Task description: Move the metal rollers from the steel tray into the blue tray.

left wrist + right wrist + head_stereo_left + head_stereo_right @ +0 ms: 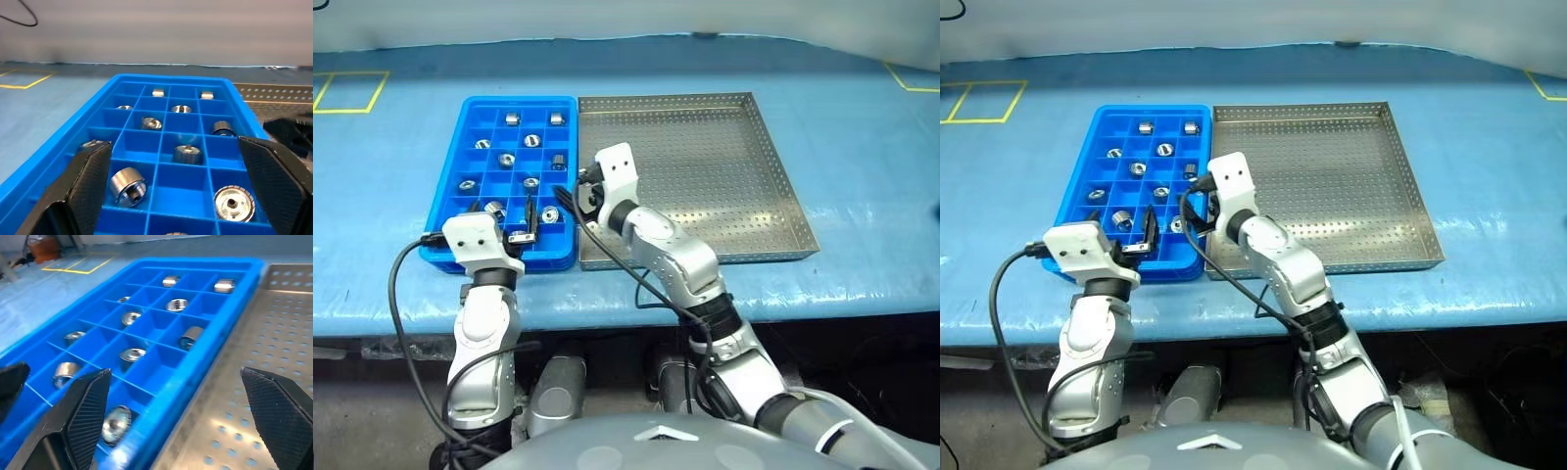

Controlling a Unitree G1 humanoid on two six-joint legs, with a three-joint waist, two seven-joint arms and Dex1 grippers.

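Observation:
Several metal rollers [531, 141] lie in separate compartments of the blue tray [450, 211], which stands on the left of the table. The steel tray [705, 166] stands against its right side, and no roller shows on the visible part of its perforated floor. My left gripper [504, 217] hovers open over the blue tray's near end, with nothing between its fingers [88, 171]. One roller [128, 183] lies just beyond them. My right gripper [173, 382] is open and empty above the rim where the two trays meet, and my right arm hides part of the steel tray's near edge.
Both trays rest on a blue-covered table [871, 196] whose front edge runs just below them. Yellow tape marks [352, 93] show at the far left and far right. A black cable [406, 294] loops from my left wrist below the table edge.

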